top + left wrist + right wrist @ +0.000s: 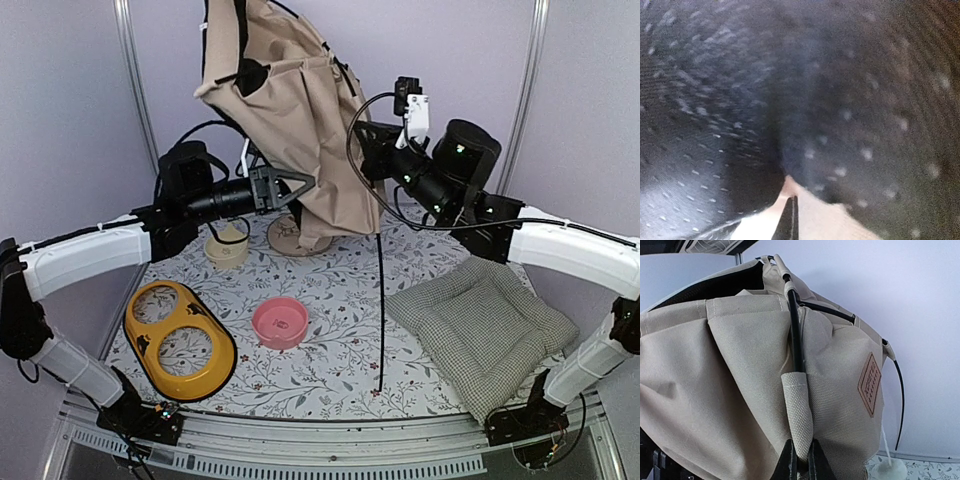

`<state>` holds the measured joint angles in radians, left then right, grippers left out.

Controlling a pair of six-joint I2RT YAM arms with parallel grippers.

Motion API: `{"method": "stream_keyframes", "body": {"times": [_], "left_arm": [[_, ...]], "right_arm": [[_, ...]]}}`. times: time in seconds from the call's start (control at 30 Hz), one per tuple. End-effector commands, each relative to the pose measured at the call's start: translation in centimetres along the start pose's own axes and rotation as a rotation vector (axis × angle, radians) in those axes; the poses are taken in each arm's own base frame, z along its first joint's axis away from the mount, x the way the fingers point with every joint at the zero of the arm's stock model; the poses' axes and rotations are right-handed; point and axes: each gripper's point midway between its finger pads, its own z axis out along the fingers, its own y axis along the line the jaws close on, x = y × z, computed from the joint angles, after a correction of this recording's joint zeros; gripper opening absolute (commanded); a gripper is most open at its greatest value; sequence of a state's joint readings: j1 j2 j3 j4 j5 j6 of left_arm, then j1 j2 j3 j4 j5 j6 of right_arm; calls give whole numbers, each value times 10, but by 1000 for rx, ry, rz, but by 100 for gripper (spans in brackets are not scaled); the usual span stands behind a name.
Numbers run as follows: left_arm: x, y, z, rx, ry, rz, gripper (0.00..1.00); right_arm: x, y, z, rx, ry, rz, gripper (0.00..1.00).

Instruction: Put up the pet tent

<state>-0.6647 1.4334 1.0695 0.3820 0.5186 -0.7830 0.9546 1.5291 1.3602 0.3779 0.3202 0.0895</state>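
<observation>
The pet tent (300,100) stands raised at the far middle of the table (330,375), a tall, slumped heap of beige fabric with its lower edge hanging over a pale round disc (285,238) on the flowered cloth. The left claw (303,184) reaches in from the left and meets the tent's near-left side. In the left wrist view its fingers (789,220) lie together at the bottom edge with a peak of beige cloth rising around them, so they seem to be pinching a fold, though that view is blurred and mostly filled by the dark, speckled lining (740,125). The right claw (800,462) comes in from the right at the tent's upper right side and is clamped on a woven beige sleeve (798,410). A thin black pole (795,330) runs up out of that sleeve to the top of the fabric. Just right of the sleeve, an orange-brown label (870,384) is sewn on the beige panel, and a second black rod (900,400) curves down beyond it. In the top view, a long black pole (381,310) drops from under the tent toward the near edge of the table, its tip on the cloth. A green-checked cushion (485,325) lies to the right of it, a pink bowl (280,322) sits near the middle, a yellow two-hole feeder (178,340) lies at the near left, and a small cream bowl (228,250) stands just under the left arm.
</observation>
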Motion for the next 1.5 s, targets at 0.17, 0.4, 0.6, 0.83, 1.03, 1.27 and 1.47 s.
{"method": "stream_keyframes", "body": {"times": [0.17, 0.4, 0.6, 0.83, 1.03, 1.27, 1.47], "left_arm": [[14, -108, 44, 276, 206, 184, 0], [7, -105, 44, 293, 175, 132, 0], [18, -19, 16, 168, 136, -84, 0], [31, 96, -4, -76, 156, -206, 10], [49, 174, -52, -326, 66, -339, 38], [61, 184, -105, -504, -53, -303, 56], [52, 123, -98, -476, -83, -80, 56]], "right_arm": [[-166, 3, -90, -23, -404, -30, 0], [-158, 11, -74, -13, -353, -92, 0], [-91, 14, -10, 56, -174, -156, 0], [-8, -21, 59, 112, -25, -126, 0], [28, -37, 96, 99, 20, -68, 0], [45, -38, 111, 71, 37, -49, 0], [47, -38, 114, 51, 36, -42, 0]]}}
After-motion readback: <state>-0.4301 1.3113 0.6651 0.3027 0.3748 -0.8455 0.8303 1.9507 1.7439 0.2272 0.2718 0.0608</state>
